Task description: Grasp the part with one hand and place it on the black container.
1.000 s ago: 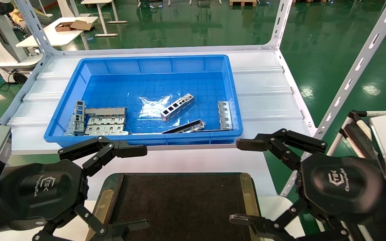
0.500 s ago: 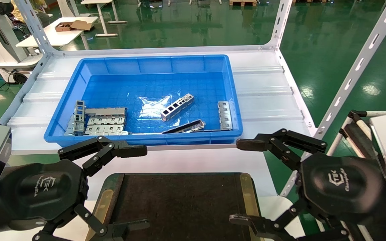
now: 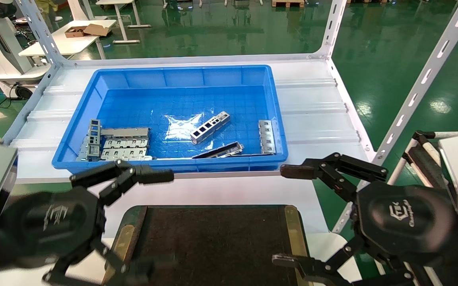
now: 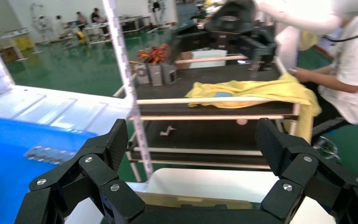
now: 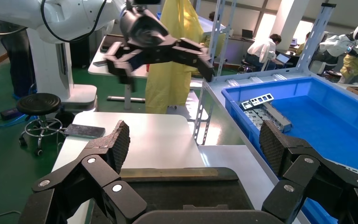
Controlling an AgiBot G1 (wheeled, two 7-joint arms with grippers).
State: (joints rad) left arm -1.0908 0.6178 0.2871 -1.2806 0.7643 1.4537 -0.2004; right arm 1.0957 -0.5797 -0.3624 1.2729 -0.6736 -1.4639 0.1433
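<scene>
The part (image 3: 210, 127), a slim silver-grey strip with a row of square cut-outs, lies slanted on the floor of the blue bin (image 3: 94, 93), near its middle. The black container (image 3: 213, 238), a flat dark tray with brass side strips, sits at the near edge below the bin; it also shows in the right wrist view (image 5: 182, 186). My left gripper (image 3: 160, 222) hangs open and empty over the tray's left end (image 4: 193, 140). My right gripper (image 3: 285, 216) hangs open and empty over the tray's right end (image 5: 195, 140).
In the bin, wider grey metal cages (image 3: 121, 143) are stacked at the front left, a dark flat bar (image 3: 219, 151) lies by the front wall and another slotted strip (image 3: 266, 137) by the right wall. White rack posts (image 3: 416, 91) rise at the right.
My left arm has started to move: its gripper and camera block have shifted slightly and look blurred. The right arm and the parts in the bin have not moved.
</scene>
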